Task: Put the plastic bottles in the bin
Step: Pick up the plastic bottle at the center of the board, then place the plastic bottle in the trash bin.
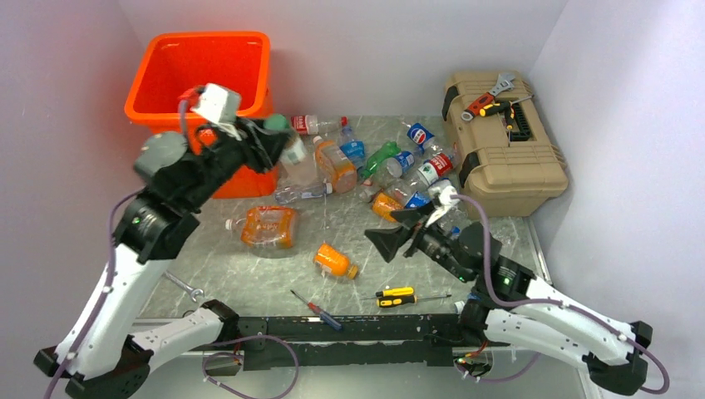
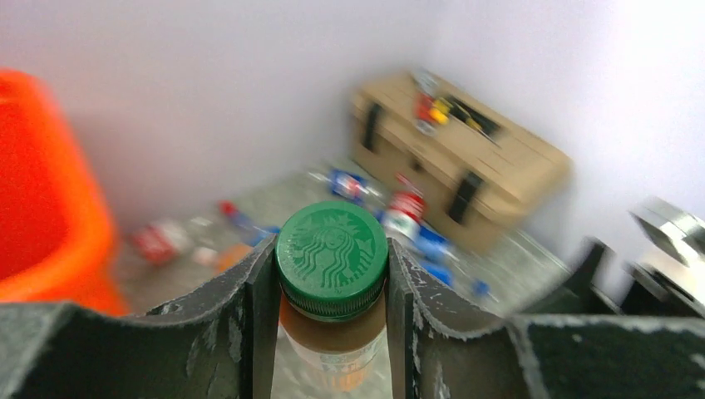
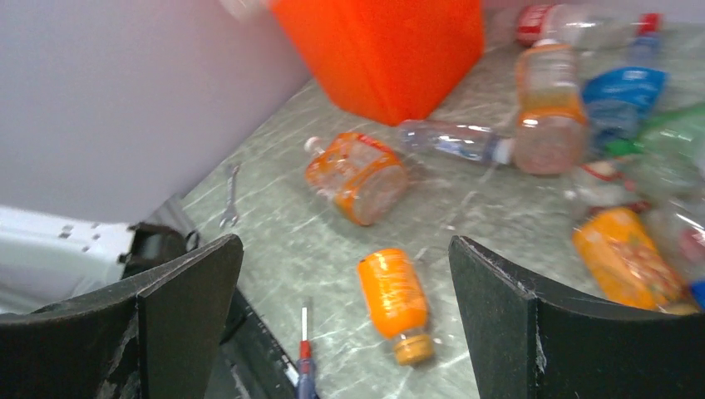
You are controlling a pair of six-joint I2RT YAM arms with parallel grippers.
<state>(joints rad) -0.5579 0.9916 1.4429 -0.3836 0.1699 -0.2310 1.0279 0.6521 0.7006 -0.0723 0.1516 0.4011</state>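
Note:
My left gripper [image 1: 273, 140] [image 2: 331, 249] is shut on the neck and green cap of a clear bottle [image 2: 332, 258] [image 1: 291, 150], held in the air beside the orange bin [image 1: 199, 75] [image 2: 41, 208]. My right gripper [image 1: 397, 238] [image 3: 344, 249] stands open and empty above the table. A small orange bottle [image 1: 335, 260] [image 3: 394, 298] lies below and between its fingers. A large orange-labelled bottle [image 1: 268, 226] [image 3: 357, 176] lies on its side to the left. Several more plastic bottles [image 1: 391, 166] lie heaped mid-table.
A tan toolbox [image 1: 503, 141] with tools on its lid stands at the back right. A yellow-handled screwdriver [image 1: 395, 295], a red-and-blue screwdriver [image 1: 316, 309] and a wrench [image 1: 187, 287] lie near the front edge. White walls close in both sides.

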